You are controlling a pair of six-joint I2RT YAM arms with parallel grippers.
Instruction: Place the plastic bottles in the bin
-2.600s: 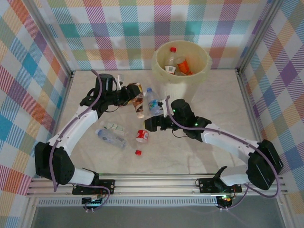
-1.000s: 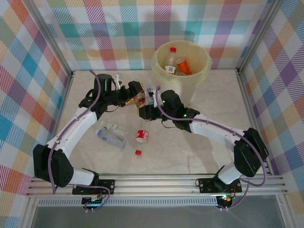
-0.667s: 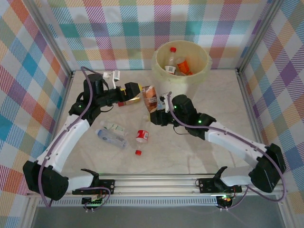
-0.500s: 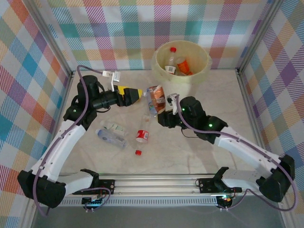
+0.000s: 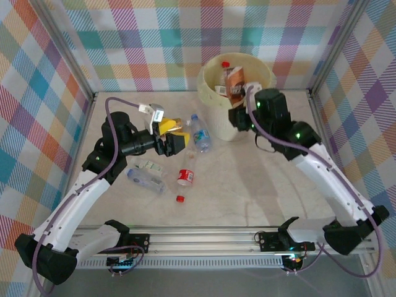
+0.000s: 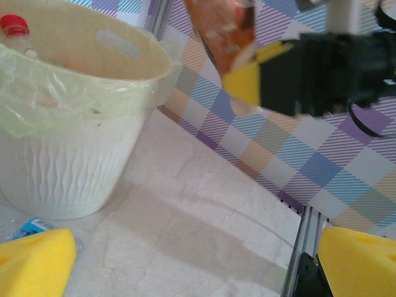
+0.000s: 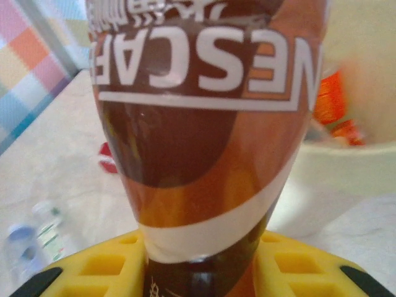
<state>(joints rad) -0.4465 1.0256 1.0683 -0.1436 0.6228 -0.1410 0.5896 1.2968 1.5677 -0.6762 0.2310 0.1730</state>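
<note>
My right fingers [image 5: 237, 101] are clamped tight on the brown bottle [image 5: 234, 80]. Up close, my yellow pads [image 7: 297, 267] squeeze its thin end from both sides. I hold it up in the air, higher than the rim of the bin [image 5: 213, 102]. From above, the bottle looks to be over the bin's open top.

The bin stands at 12 o'clock on the desk [image 5: 266, 185], close to the far wall. More bottles lie inside it, and one of them has a red cap [image 5: 224, 64].

My left fingers [image 5: 174, 135] are wide apart, with nothing between them. They are just beside the blue-label bottle [image 5: 200, 133], at 9 o'clock from it. That bottle lies on the desk at 8 o'clock from the bin, near its foot.

At 6 o'clock from my left fingers lies the red-label bottle [image 5: 185, 177]. A loose red lid [image 5: 179, 198] lies at 6 o'clock from that, near it. At 7 o'clock from my left fingers lie the small clear bottle [image 5: 148, 165] and the long clear bottle [image 5: 146, 180], close to each other.
</note>
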